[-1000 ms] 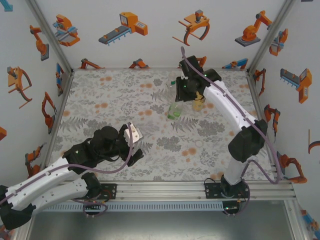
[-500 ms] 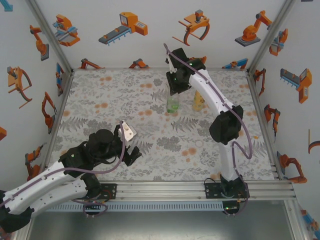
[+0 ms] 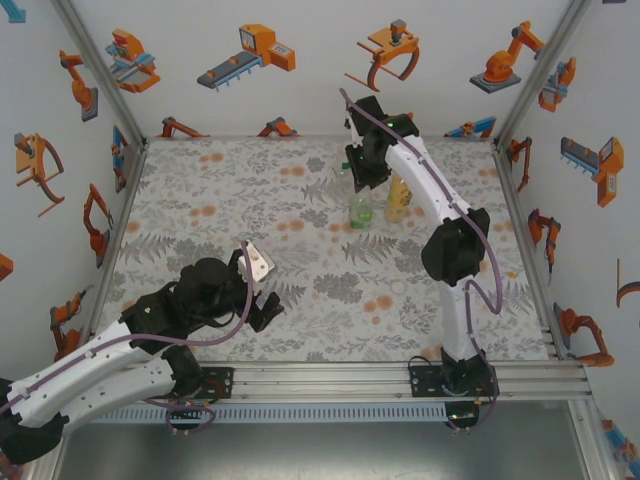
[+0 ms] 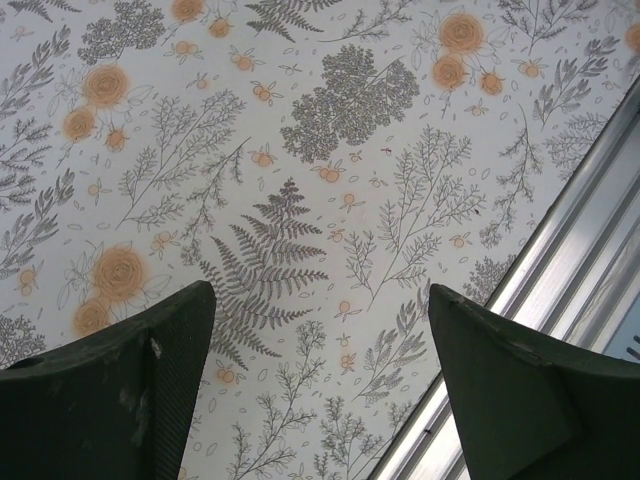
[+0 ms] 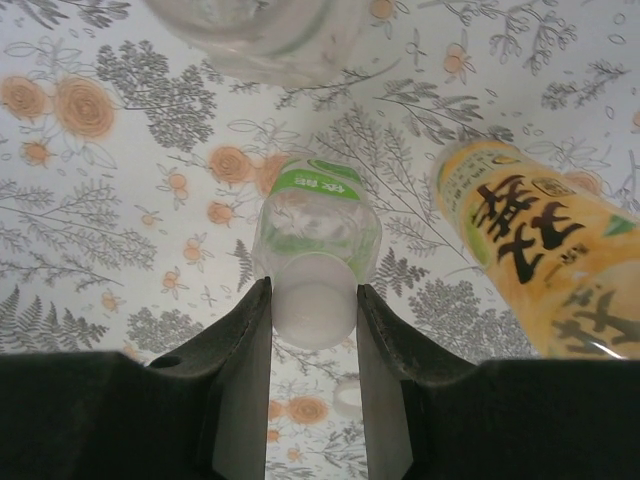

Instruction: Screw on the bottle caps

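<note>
We see a pale cap (image 5: 315, 315) seated on the neck of the green-tinted bottle (image 5: 315, 230), which stands upright near the far edge of the tabletop (image 3: 220, 200), right of its middle. The right gripper (image 5: 313, 288) reaches down from above and pinches that cap on both sides, a hold that we judge suits turning it down the thread. The amber bottle (image 5: 540, 250) stands just beside, toward the right edge, and the clear bottle (image 5: 250, 30) is near too, so all stay within one arm's reach. The left gripper (image 4: 315, 300) hangs spread over bare tabletop by the near edge, holding nothing; we take it as parked out of the way.
</note>
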Controlling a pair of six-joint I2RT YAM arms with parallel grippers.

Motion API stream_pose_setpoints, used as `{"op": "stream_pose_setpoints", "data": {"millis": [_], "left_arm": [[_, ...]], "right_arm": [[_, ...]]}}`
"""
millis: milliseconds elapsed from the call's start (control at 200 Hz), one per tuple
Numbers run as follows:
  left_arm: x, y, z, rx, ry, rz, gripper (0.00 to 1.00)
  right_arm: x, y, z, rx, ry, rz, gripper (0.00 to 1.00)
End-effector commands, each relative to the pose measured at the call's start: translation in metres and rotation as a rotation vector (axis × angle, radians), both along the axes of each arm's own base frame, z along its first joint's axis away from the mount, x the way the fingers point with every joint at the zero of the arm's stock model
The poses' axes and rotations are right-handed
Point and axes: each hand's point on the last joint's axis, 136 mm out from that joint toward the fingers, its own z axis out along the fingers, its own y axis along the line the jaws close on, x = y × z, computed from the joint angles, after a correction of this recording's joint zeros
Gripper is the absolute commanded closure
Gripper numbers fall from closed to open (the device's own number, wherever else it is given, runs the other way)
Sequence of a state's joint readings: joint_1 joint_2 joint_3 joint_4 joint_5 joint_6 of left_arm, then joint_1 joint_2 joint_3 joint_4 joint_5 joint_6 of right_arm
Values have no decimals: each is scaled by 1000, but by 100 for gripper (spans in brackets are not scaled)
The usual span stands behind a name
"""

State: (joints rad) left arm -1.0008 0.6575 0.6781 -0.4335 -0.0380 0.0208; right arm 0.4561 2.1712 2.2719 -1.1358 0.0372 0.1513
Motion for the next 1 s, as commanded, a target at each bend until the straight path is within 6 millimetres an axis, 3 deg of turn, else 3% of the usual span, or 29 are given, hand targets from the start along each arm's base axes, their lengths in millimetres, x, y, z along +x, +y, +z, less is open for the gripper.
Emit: {"op": "stream_pose_setpoints", "data": {"millis": [0, 220, 451, 571, 651, 996], "left_arm": [[1, -2, 1, -18, 9, 11, 20], [2, -1, 2, -21, 6, 14, 20], [2, -2, 2, -17, -2, 10, 20], [3, -2, 3, -14, -5, 10, 20], [3, -3, 4, -17, -5, 7, 20], [1, -5, 3, -10, -1, -12, 20]], "right_arm": [[-3, -17, 17, -23, -33, -3, 100], [9, -18, 9, -4, -58, -9, 100], [8, -20, -3, -7, -42, -19, 100], [8, -23, 0, -9, -50, -32, 74], [9, -24, 6, -6, -63, -39, 63], [8, -24, 31, 6, -93, -42, 45]]}}
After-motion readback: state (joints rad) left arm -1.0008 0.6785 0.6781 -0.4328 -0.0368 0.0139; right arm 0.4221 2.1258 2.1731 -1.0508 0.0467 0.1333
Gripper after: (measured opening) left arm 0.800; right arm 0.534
